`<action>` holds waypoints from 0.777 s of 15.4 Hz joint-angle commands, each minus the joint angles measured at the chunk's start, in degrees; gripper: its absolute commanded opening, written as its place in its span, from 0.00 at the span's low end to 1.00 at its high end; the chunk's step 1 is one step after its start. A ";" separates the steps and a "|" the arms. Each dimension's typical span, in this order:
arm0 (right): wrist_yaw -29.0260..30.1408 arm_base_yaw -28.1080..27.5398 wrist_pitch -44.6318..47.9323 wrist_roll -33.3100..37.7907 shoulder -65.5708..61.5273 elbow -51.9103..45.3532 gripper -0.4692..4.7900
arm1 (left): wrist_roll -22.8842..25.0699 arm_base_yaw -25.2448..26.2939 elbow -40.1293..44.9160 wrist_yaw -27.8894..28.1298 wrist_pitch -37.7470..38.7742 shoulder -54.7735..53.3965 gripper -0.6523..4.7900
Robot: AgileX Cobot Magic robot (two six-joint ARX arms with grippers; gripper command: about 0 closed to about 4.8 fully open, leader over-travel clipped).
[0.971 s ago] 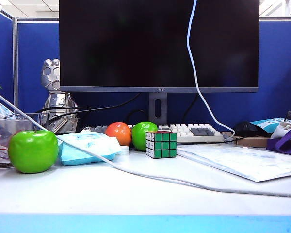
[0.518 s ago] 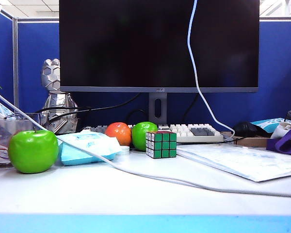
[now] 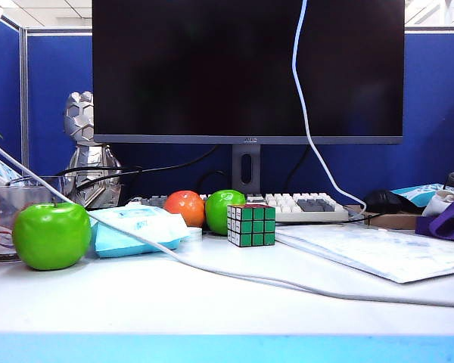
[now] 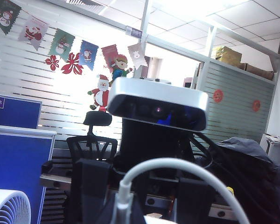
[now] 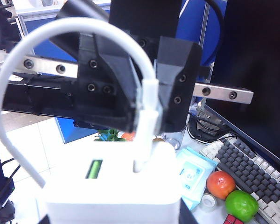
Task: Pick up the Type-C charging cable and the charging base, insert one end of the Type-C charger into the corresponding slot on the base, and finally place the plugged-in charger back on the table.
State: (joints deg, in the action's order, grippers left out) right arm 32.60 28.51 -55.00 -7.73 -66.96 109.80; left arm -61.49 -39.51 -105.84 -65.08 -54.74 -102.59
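Above the tabletop [image 3: 212, 302]: plug meets base
Left tool [image 5: 147, 105], clamped on the cable [image 5: 147, 100] plug, points roughly level at the base [image 5: 116, 186], which the right tool grips by its sides, out of view.

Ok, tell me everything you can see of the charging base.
The charging base is a smooth white plastic block with rounded edges, held aloft at its sides by the right end effector. One green-lined slot is free; the Type-C charging cable, pinched by the left end effector, enters beside it.
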 commanded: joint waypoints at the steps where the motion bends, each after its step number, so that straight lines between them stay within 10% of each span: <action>1: 0.57 0.09 3.06 0.22 0.63 0.52 0.09 | 0.00 -0.09 -0.15 -1.66 0.00 0.17 0.11; 12: 0.57 0.11 3.04 0.28 0.87 0.52 0.09 | 0.04 -0.13 -0.15 -9.64 2.93 0.11 0.11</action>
State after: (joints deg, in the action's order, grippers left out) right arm 33.01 28.58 -56.97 -7.66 -66.63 109.71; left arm -61.45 -39.48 -106.02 -70.54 -52.88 -102.59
